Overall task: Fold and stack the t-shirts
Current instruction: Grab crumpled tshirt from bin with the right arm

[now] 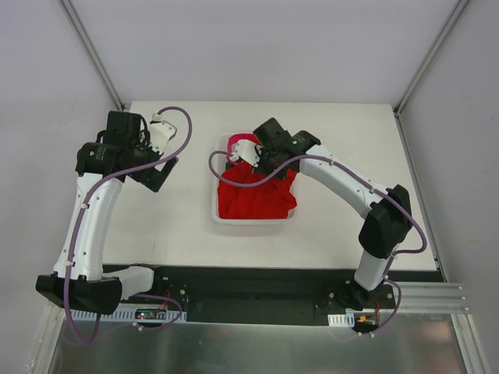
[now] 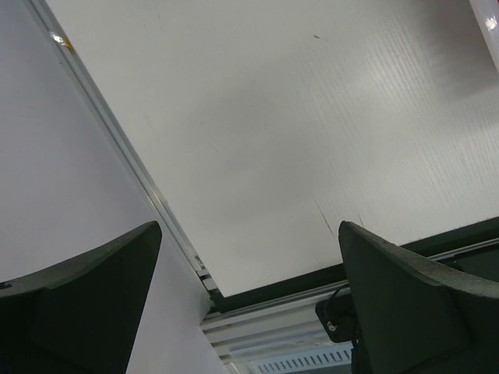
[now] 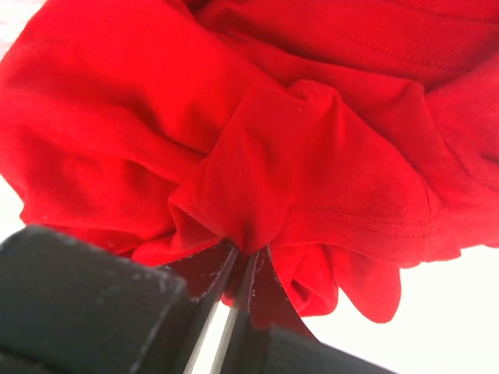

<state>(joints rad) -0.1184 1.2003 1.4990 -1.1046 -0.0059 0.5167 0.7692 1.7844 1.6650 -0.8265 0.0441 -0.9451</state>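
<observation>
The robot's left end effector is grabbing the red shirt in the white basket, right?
No, the right end effector is grabbing the red shirt in the white basket. The right wrist view shows it shut on a fold; the left end effector hangs open.

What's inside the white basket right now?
A crumpled heap of red t-shirts fills the basket, with a bit of hot pink cloth at its far edge. The right end effector is shut on a red fold. How many shirts lie underneath is hidden.
</observation>
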